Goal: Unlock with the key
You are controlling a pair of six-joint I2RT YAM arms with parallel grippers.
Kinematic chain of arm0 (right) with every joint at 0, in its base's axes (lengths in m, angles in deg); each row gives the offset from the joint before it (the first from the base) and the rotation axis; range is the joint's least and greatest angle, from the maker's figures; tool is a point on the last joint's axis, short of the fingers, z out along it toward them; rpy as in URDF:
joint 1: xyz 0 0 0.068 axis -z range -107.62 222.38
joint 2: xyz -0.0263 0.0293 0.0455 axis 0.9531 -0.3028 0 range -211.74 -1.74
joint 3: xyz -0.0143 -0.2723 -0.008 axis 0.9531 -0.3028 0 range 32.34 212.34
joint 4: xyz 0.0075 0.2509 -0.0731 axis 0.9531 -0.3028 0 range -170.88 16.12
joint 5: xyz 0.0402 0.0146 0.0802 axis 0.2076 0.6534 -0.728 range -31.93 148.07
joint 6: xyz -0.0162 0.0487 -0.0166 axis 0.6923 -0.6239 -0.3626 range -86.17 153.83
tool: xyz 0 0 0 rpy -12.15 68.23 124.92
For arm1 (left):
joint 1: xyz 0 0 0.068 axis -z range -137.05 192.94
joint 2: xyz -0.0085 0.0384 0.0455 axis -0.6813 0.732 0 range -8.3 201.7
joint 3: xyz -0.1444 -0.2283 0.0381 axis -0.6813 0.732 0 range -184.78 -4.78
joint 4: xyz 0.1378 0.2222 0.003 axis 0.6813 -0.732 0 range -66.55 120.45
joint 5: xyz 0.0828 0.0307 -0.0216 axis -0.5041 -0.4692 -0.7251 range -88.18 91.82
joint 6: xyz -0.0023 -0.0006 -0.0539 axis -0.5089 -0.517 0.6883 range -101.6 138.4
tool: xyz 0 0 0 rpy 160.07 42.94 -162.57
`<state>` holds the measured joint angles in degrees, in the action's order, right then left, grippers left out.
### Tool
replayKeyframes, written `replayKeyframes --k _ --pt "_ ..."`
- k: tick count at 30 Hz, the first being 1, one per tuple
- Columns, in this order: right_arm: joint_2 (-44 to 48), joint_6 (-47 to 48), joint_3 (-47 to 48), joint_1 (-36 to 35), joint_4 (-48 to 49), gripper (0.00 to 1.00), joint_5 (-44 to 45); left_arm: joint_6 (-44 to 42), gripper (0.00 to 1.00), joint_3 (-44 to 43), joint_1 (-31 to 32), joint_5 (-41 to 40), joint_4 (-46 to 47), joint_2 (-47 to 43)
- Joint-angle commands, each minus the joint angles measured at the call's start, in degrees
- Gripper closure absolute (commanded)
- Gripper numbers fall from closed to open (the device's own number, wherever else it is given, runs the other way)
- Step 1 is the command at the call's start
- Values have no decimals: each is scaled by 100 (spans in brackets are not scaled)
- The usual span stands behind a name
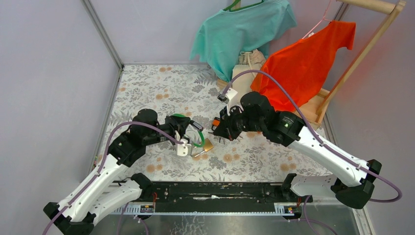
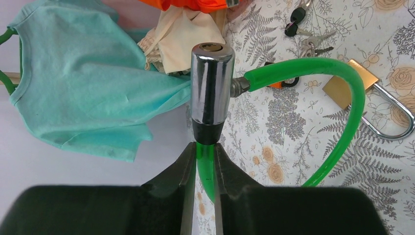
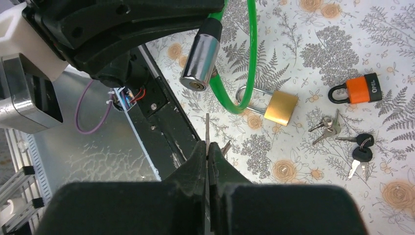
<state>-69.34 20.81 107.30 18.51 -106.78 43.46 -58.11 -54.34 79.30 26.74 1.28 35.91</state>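
My left gripper is shut on the green cable of a cable lock, just below its chrome cylinder, and holds it above the table. My right gripper is shut on a key whose thin blade sticks out past the fingertips. In the right wrist view the cylinder shows its keyhole end, with the blade a short way below it and apart from it. In the top view the left gripper and the right gripper face each other closely.
A brass padlock lies outside the cable loop. An orange padlock, a silver key bunch and black-headed keys lie beyond it. A teal shirt, an orange shirt and a wooden rack stand at the back.
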Motion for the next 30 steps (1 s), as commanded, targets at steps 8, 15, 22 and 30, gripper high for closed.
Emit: replayKeyframes --k 8,15,22,30 --pt "303 441 189 -394 574 100 784 262 100 -201 124 105 641 -91" --pt "222 552 329 -464 518 100 776 325 100 -275 216 28 676 -32" --pt "172 574 326 -510 628 100 755 477 100 -420 290 -110 676 40" --pt "139 596 364 -571 702 100 735 487 100 -536 342 -192 570 105"
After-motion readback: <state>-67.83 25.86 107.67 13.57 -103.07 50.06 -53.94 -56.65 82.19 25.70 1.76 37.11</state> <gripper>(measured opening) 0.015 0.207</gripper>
